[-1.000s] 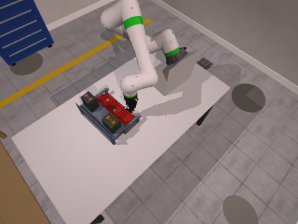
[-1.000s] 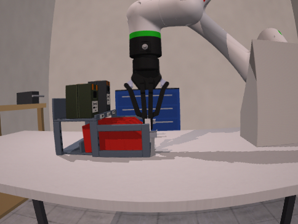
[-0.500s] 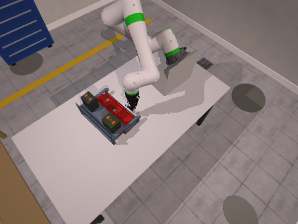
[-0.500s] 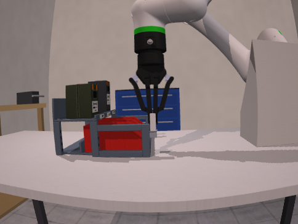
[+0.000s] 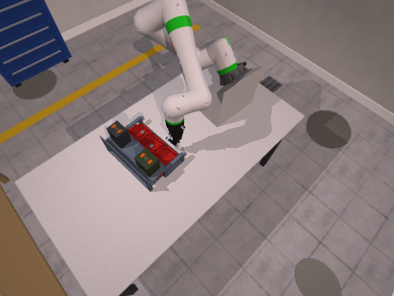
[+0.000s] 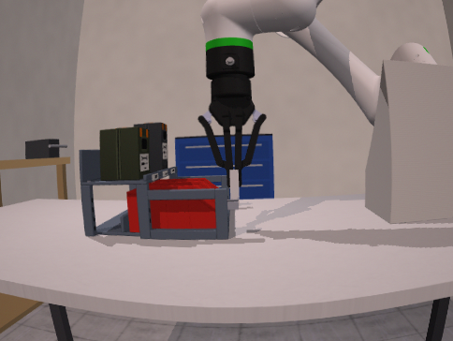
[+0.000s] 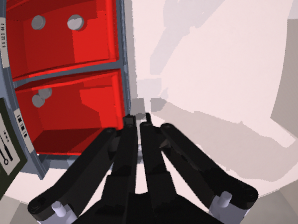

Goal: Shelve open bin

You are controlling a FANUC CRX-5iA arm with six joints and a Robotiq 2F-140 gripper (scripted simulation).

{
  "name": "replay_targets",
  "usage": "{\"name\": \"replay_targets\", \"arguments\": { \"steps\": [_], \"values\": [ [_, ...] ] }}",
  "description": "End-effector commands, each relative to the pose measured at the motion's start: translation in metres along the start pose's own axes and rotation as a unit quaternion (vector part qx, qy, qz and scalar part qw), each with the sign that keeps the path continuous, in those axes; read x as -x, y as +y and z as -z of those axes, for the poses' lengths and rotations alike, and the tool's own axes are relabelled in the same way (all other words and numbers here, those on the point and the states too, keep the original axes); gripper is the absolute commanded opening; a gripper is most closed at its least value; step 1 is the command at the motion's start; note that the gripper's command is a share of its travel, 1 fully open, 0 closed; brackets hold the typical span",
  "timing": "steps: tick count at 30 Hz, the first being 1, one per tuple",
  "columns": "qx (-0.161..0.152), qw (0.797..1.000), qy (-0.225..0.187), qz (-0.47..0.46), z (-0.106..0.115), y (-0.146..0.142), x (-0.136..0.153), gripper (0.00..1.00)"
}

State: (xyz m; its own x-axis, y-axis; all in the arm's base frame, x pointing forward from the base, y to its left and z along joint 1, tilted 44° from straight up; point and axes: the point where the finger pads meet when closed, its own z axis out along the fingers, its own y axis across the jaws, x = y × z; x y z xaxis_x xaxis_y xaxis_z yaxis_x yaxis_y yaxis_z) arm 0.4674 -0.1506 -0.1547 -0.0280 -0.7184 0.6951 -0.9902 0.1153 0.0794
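A pale table (image 5: 81,211) (image 6: 281,281) (image 7: 200,60) carries a blue-grey metal shelf (image 5: 151,185) (image 6: 145,215) (image 7: 95,74) at nine o'clock in the top view, and a tall grey block (image 5: 240,95) (image 6: 421,140) towards one. The task's bin appears to be in the shelf's row, though which it is I cannot tell. The black two-finger tool (image 5: 177,144) (image 6: 234,199) (image 7: 138,107) is closed on a small pale grey piece, just beside the bins' fronts — contact unclear. Placing looks nearly finished; next, check seating, then back away clear. Counted: three red open plastic bins (image 5: 167,155) (image 6: 184,213) (image 7: 102,117), two boxy cases (image 5: 147,163) (image 6: 119,155) above, two grey round parts in each bin the wrist view shows.

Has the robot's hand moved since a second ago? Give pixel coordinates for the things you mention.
Yes: in the exterior view, the hand (image 5: 176,144) (image 6: 234,199) (image 7: 138,107) has risen and shifted right against the blue cabinet (image 5: 36,41) (image 6: 197,156).
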Motion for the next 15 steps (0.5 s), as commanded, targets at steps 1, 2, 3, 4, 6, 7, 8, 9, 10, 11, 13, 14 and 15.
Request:
{"name": "replay_targets", "arguments": {
  "steps": [1, 2, 3, 4, 6, 7, 8, 9, 10, 11, 13, 14, 15],
  "values": [
    [0.000, 1.000, 0.000, 0.000, 0.002, 0.000, 0.000, 0.00],
    [0.000, 1.000, 0.000, 0.000, 0.004, 0.000, 0.000, 0.00],
    [0.000, 1.000, 0.000, 0.000, 0.006, 0.000, 0.000, 0.00],
    [0.000, 1.000, 0.000, 0.000, 0.008, 0.000, 0.000, 0.00],
    [0.000, 1.000, 0.000, 0.000, 0.013, 0.000, 0.000, 0.00],
    [0.000, 1.000, 0.000, 0.000, 0.016, 0.000, 0.000, 0.00],
    [0.000, 1.000, 0.000, 0.000, 0.019, 0.000, 0.000, 0.00],
    [0.000, 1.000, 0.000, 0.000, 0.023, 0.000, 0.000, 0.00],
    [0.000, 1.000, 0.000, 0.000, 0.026, 0.000, 0.000, 0.00],
    [0.000, 1.000, 0.000, 0.000, 0.026, 0.000, 0.000, 0.00],
    [0.000, 1.000, 0.000, 0.000, 0.030, 0.000, 0.000, 0.00],
    [0.000, 1.000, 0.000, 0.000, 0.033, 0.000, 0.000, 0.00],
    [0.000, 1.000, 0.000, 0.000, 0.037, 0.000, 0.000, 0.00]
  ]
}}
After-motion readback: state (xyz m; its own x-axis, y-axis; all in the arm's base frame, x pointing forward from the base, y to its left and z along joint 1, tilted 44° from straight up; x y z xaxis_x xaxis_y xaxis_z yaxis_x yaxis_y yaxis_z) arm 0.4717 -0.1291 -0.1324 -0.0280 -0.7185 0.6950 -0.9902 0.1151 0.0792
